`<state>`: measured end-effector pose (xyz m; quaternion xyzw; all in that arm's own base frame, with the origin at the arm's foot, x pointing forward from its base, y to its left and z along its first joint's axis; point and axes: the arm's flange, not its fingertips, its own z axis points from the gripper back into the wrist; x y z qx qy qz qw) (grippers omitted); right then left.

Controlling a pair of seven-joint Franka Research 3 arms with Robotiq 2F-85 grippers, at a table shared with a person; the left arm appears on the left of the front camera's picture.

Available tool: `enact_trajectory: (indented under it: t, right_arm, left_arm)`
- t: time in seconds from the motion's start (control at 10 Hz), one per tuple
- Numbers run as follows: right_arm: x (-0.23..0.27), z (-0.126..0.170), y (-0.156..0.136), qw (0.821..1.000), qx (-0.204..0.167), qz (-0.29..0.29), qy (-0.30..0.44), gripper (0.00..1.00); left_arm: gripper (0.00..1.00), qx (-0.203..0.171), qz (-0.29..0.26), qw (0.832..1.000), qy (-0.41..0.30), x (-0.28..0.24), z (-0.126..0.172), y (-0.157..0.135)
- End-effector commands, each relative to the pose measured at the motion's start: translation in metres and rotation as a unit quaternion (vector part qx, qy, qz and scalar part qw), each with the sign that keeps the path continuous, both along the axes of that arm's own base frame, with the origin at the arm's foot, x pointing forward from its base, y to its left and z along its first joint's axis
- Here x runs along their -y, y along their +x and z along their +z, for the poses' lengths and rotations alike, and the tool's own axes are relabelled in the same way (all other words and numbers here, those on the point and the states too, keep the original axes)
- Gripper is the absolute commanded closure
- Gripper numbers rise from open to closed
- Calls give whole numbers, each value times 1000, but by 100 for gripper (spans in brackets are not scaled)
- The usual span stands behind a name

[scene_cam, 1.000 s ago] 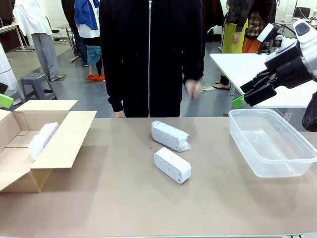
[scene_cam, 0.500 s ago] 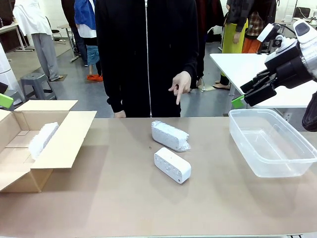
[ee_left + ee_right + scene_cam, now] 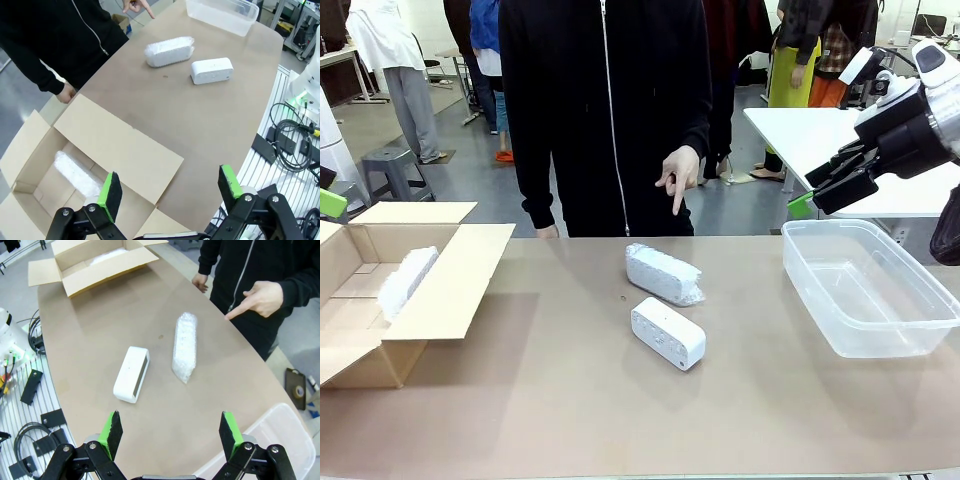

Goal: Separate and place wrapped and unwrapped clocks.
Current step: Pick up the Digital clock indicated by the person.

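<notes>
1. At the middle of the table [image 3: 570,410] lies the unwrapped clock [image 3: 668,333], a smooth white block with small dark dots on its face. It rests flat and at a slant, and nothing touches it.
2. Just beyond the clock, toward the person, lies 1 wrapped bundle [image 3: 664,273] in bumpy bubble wrap. It is near the clock but apart from it, slanted much the same way.
3. Well to the left of the clock stands an open cardboard box [image 3: 450,275] with its flaps spread out. The 2nd wrapped bundle [image 3: 407,280] lies inside it.
4. Well to the right of the clock sits a clear plastic tub [image 3: 800,265] on the table.
5. Beyond the clock, above the far table edge, the person's pointing hand [image 3: 678,175] hangs in the air. Its index finger aims down toward the near wrapped bundle without touching it.
6. Beyond and left of the clock, the person's other hand [image 3: 547,231] rests at the far table edge.
7. High and to the right of the clock, near the tub's far corner, the right gripper [image 3: 171,430] hangs with fingers spread wide, gripping nothing.
8. Far left of the clock, above the box, the left gripper [image 3: 169,187] hangs with fingers spread wide, gripping nothing.
</notes>
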<state>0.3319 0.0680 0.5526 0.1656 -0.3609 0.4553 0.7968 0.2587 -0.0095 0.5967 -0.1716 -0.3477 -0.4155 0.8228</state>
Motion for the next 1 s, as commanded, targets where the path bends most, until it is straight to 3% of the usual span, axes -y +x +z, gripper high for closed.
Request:
enact_trajectory:
  t: [0.0,0.9]
  right_arm:
    - [1,-2,1,1000,-4,6,4,0]
    - [1,-2,1,1000,-4,6,4,0]
  left_arm:
    - [0,-5,4,1000,1,1,-1,-2]
    - [0,-5,4,1000,1,1,-1,-2]
